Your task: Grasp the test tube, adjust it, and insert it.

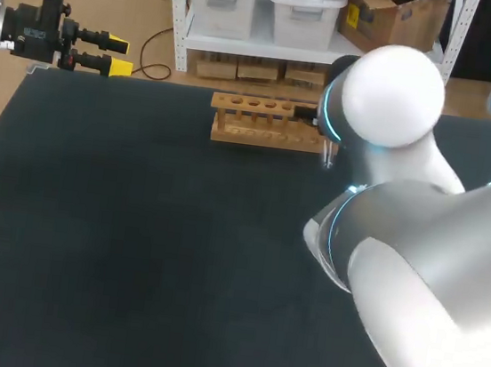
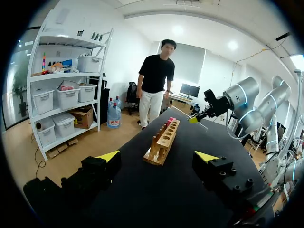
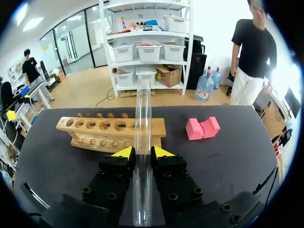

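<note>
Left gripper [image 1: 121, 54]: at the table's [image 1: 131, 241] far left corner, fingers pointing along the far edge toward the rack. Jaws released and spread wide, nothing between them. In the left wrist view the two yellow tips stand well apart, with the rack seen ahead between them, well off.

Rack [image 1: 266, 123]: wooden, long side across the table, standing at the far middle, near the far edge. One row of round holes in the top bar, a second row in the lower bar.

Tube [image 3: 142, 123]: clear glass, held in the right gripper [image 3: 142, 153]. Jaws clenched on it, one yellow tip against each side. The tube lies crosswise to the fingers and sticks out above and below them, crossing in front of the rack's right half in the right wrist view. It is not in any hole. Whether its far end is above or beyond the rack, cannot tell.

Right gripper, from the left wrist view: held above the table just past the rack's far end, apart from it. In the head view it is mostly hidden behind its own arm.

Pink block [image 3: 203, 128]: on the table beside the rack's right end, apart from it.

Right arm [image 1: 415, 258]: comes in from the near right corner, its big joint over the table just right of the rack.
</note>
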